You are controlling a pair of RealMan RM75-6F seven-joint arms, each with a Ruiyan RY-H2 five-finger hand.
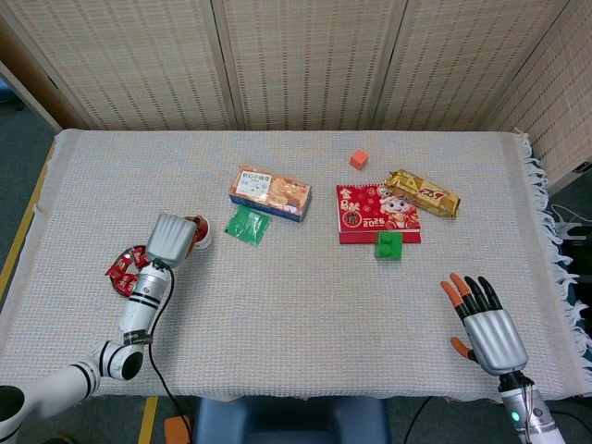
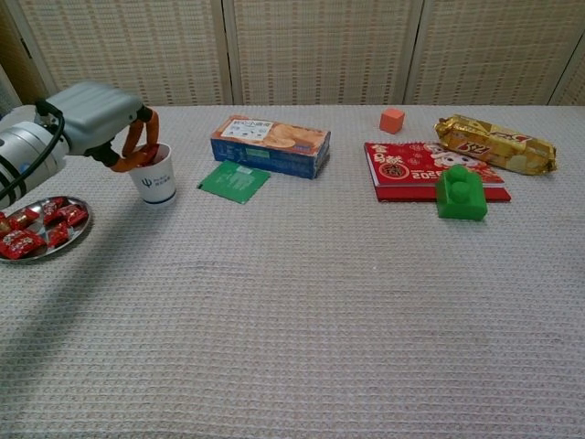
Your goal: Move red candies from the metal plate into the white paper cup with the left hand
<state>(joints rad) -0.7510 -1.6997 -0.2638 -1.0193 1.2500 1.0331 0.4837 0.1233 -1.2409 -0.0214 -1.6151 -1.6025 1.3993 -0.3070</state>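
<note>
— Item one, the red candies?
— Red candies [image 2: 37, 228]: a heap in wrappers on the metal plate [image 2: 77, 237], at the counter's [image 1: 305, 305] near-left side. More lie inside the cup.

— The cup?
— White paper cup [image 2: 155, 180]: upright, with a small dark logo, just beyond and to the right of the plate, apart from it.

— Left hand?
— Left hand [image 2: 101, 123]: poised directly over the cup, orange fingertips [image 2: 134, 139] curled down and drawn together at the rim. Whether a candy sits between them I cannot tell.

— Right hand?
— Right hand [image 1: 487, 324]: near-right corner of the counter, palm down, fingers spread, holding nothing.

— Remaining stock?
— Green packet [image 2: 235, 180], flat, right of the cup. Biscuit box [image 2: 271, 144], just behind it. Red booklet [image 2: 430, 168], with a green block [image 2: 460, 193] on its near edge. Gold snack bag [image 2: 494, 144], just right of the booklet's far corner. Orange cube [image 2: 392, 120], alone toward the far edge.
</note>
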